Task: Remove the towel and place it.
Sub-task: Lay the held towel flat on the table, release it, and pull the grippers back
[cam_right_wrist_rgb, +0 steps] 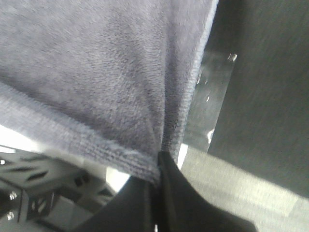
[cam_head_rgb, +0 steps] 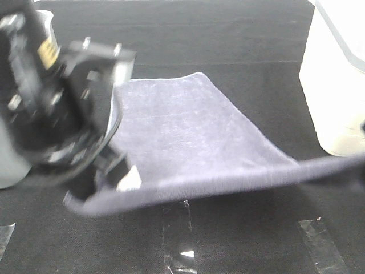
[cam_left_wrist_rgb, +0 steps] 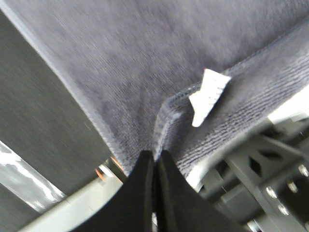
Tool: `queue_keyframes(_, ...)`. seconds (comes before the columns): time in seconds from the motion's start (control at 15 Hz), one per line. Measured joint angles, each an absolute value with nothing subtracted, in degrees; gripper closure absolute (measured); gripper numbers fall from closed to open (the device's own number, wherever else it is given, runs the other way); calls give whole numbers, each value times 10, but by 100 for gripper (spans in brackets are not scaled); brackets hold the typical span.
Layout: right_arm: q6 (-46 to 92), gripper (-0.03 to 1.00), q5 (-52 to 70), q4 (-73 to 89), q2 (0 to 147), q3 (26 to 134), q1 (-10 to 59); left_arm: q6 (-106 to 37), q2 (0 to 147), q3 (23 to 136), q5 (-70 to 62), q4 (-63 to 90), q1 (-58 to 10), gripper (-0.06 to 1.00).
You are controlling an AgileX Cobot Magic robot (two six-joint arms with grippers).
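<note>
Towel, slate-grey with a stitched hem, is stretched between the two sets of jaws, each at one corner of its near edge. That near hem is lifted off the black surface and runs taut from the left gripper out to the frame edge on the right, while the towel's far part slopes down and lies flat on the surface. In the left wrist view the left gripper has its jaws pressed together on the towel's corner, just beside a small white label sewn at the hem, where the cloth is folded over on itself. In the right wrist view the right gripper is likewise clenched on the opposite corner, the hem bunched into the tips. Under the raised hem, two strips of clear tape are stuck to the surface. A white container stands near the towel's right side, apart from the cloth. Beyond the towel's far edge the surface lies bare, as does the strip below the raised hem apart from the tape. The exterior view is blurred around the left arm.
</note>
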State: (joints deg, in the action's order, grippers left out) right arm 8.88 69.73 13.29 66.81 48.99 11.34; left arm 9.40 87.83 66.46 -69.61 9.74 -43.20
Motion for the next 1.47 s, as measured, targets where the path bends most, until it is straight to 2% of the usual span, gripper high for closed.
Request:
queue_keyframes(0.4, 89, 97, 698, 165, 634, 391, 113, 110, 845, 537, -688, 171, -433, 94)
queue_keyframes(0.93, 89, 97, 698, 177, 631, 346, 113, 93, 845, 473, -684, 248, -433, 94)
queue_keyframes(1.47, 89, 97, 674, 191, 645, 321, 113, 64, 850, 443, -639, 245, -433, 94)
